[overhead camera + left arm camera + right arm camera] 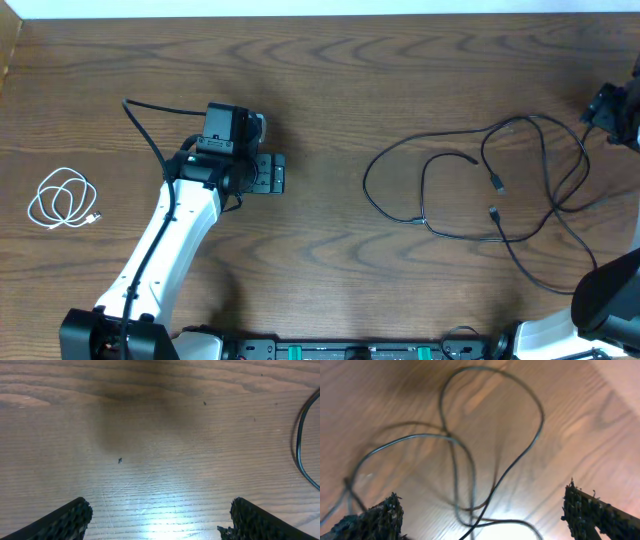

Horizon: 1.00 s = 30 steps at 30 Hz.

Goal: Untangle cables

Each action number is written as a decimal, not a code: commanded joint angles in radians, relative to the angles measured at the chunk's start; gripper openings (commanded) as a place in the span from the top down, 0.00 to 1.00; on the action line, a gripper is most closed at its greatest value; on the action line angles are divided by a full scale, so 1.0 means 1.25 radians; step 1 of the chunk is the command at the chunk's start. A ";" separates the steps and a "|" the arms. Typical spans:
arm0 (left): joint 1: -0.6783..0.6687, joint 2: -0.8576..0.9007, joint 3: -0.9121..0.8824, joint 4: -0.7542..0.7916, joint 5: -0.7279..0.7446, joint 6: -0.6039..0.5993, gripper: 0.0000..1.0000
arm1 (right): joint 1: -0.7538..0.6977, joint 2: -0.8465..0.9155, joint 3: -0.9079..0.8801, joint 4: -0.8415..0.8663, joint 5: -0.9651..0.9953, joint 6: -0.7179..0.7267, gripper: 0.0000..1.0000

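Brown wood-grain table [330, 80], pale strip along the far edge. No container, tray or bin in any view; everything lies straight on the wood.

Done, as far as it shows:
- white cable [63, 200] sits alone at the table's left end, wound in a loose coil, well apart from everything else. Looks sorted out.

Left to do:
- black cables [490, 180] lie on the right half as one sprawling knot of loops. Overhead, strands cross one another in several places, and small plug ends lie inside the loops. Cannot tell the exact number of cords.
- right wrist view shows loops overlapping below the camera, one clear crossing near the upper middle. Blurred, so cannot say which strand runs on top.

Judgement: roughly the first part finished, the bulk of the separating still ahead.

Arms:
- left fingers [70, 520] spread wide, nothing between them, only bare wood below. They are near mid-table, short of the black knot, whose nearest curve shows at the right edge of that wrist view.
- right fingers [380, 517] also stand wide apart, gripping nothing. They hang by the far right edge, above the knot's outer loops, with no strand between the tips.
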 commanded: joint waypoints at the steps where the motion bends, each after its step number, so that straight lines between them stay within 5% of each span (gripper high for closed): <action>1: 0.000 -0.006 0.005 -0.002 -0.005 -0.005 0.11 | -0.002 -0.001 0.006 -0.013 -0.140 -0.037 0.01; 12: 0.000 -0.006 0.005 -0.002 -0.005 -0.005 0.11 | 0.047 -0.001 0.005 -0.073 -0.306 -0.121 0.01; 23: 0.000 -0.006 0.005 -0.002 -0.005 -0.005 0.11 | 0.268 -0.001 -0.008 -0.068 -0.306 -0.109 0.01; 30: 0.000 -0.006 0.005 -0.002 -0.005 -0.005 0.11 | 0.391 -0.001 -0.145 0.027 -0.305 -0.042 0.01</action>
